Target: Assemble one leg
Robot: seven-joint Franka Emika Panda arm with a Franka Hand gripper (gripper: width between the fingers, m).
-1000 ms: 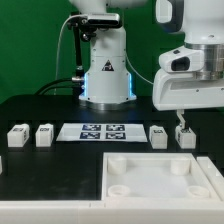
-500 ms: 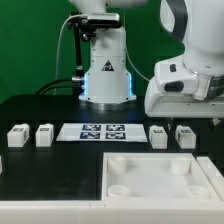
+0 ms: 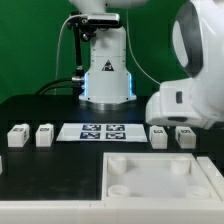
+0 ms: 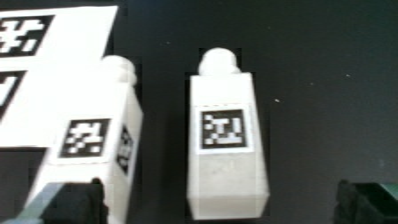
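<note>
Found gripper released, fingers spread, gripping nothing. Noted leg lying on table between the fingers, clear of both. Recorded second leg just beside it, near marker board.

Four small white plastic leg blocks: two mid-left, two mid-right. One large white square tray-like part, lower right. One thin flat white marker board, centre.

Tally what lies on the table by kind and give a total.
Legs: 4
Marker board: 1
Large white tray-like part: 1
Total: 6
White sliver at the exterior view's left edge: cut off, not counted.
</note>
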